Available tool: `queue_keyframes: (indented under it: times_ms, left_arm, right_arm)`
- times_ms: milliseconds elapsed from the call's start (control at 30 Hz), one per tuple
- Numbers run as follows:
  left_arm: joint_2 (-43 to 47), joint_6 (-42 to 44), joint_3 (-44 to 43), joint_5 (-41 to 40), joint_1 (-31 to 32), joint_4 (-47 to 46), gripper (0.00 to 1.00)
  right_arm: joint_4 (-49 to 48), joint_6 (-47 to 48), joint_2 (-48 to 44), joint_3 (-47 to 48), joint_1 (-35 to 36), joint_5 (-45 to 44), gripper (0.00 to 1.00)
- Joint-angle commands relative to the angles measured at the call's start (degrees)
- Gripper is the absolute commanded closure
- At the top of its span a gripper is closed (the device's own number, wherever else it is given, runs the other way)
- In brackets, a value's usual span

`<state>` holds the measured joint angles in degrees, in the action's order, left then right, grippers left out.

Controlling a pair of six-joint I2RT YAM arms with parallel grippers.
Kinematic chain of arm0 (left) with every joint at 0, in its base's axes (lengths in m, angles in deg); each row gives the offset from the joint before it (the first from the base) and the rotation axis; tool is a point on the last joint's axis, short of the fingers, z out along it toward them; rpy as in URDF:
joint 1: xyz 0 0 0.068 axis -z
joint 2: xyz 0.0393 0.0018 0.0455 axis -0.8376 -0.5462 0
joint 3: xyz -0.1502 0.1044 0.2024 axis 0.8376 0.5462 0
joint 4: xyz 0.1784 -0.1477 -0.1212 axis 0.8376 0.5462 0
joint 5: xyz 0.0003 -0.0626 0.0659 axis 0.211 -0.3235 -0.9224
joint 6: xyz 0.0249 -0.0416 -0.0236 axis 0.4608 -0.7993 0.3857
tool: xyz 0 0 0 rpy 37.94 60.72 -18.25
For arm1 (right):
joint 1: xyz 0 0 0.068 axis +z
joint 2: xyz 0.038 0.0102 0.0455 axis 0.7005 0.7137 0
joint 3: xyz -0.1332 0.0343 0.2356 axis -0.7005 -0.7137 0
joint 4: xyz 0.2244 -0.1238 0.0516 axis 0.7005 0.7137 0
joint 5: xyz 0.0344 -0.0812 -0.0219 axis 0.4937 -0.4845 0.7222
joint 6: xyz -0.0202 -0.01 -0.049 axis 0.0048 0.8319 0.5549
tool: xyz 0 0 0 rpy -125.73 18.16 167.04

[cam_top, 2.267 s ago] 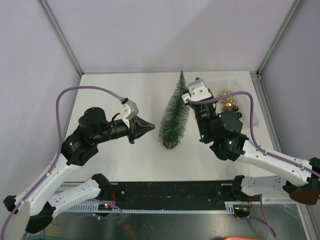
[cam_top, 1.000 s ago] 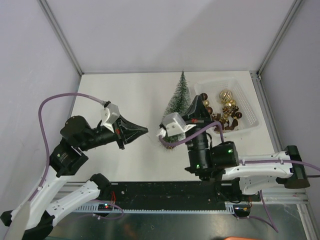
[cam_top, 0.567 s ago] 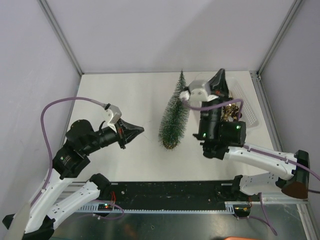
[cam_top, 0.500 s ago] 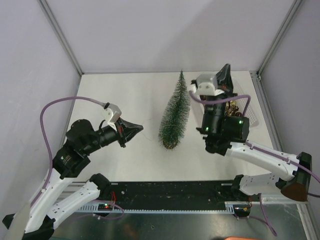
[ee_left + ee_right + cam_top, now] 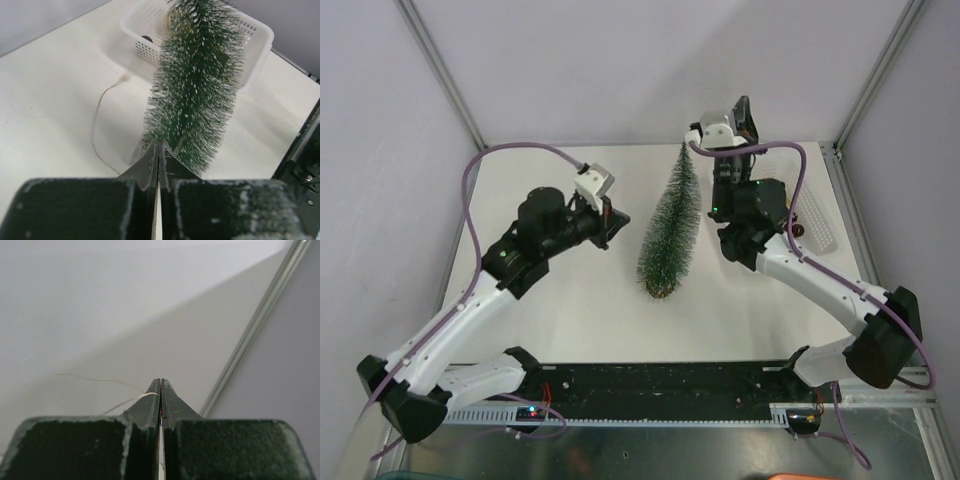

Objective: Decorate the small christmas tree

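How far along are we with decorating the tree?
Little looks done: the small christmas tree stands upright with no ornament I can see on it. In hand: the right hand, shut, pinches a thin wire; more wire loops in the air from the shut left hand. Left: winding it on, and baubles sit in the basket.

L wrist view: small christmas tree [image 5: 195,85] top cut off by upper edge; base hidden behind left gripper [image 5: 159,146] tips. White basket [image 5: 260,37] beyond the tips is mostly behind the tree, contents too unclear to ID. Thin thread [image 5: 94,131] left of tips, near end lost under the fingers. Top view: basket largely under right arm [image 5: 790,265]. R wrist view: fine strand [image 5: 131,400] at right gripper [image 5: 160,385] tips, too thin to tell if pinched.
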<state>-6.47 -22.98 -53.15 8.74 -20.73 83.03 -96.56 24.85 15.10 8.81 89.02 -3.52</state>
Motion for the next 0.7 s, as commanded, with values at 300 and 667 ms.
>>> queue_keyframes:
  times_ms: [300,667]
  left_arm:
    - [-8.29,4.39,-7.32,-0.91,-0.39,-7.46,0.99]
    - [-6.72,7.36,-1.28,-0.26,-0.39,-9.10,0.97]
  right_arm:
    - [6.30,-14.66,12.54,13.67,-9.63,9.42,1.00]
    - [14.76,-20.10,27.10,25.47,-13.77,8.85,1.00]
